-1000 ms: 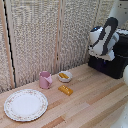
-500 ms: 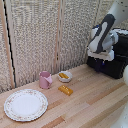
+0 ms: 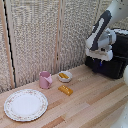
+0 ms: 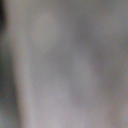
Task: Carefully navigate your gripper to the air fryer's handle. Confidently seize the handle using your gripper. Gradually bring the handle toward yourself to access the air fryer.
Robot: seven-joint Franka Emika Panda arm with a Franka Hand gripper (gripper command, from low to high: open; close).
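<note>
Exterior view shows the air fryer (image 3: 114,59), a black boxy appliance, standing on the wooden worktop (image 3: 90,102) at the exterior view's right, close to the woven screen wall (image 3: 45,35). Its handle cannot be picked out, since the white gripper (image 3: 98,61) hangs right in front of the fryer's front face and covers that part. The gripper's dark blue-tipped fingers (image 3: 97,62) point downward against the black front; whether the jaws are open or closed on anything cannot be told from here (the wrist view is only a grey blur and settles nothing). The white-and-black arm (image 3: 102,30) slants up from the gripper toward the upper right. Well apart, toward the exterior view's left, stand a pink mug (image 3: 45,80) and a small bowl (image 3: 64,76), with a yellow block (image 3: 65,90) lying near them and a patterned plate (image 3: 25,104) nearer the front.
</note>
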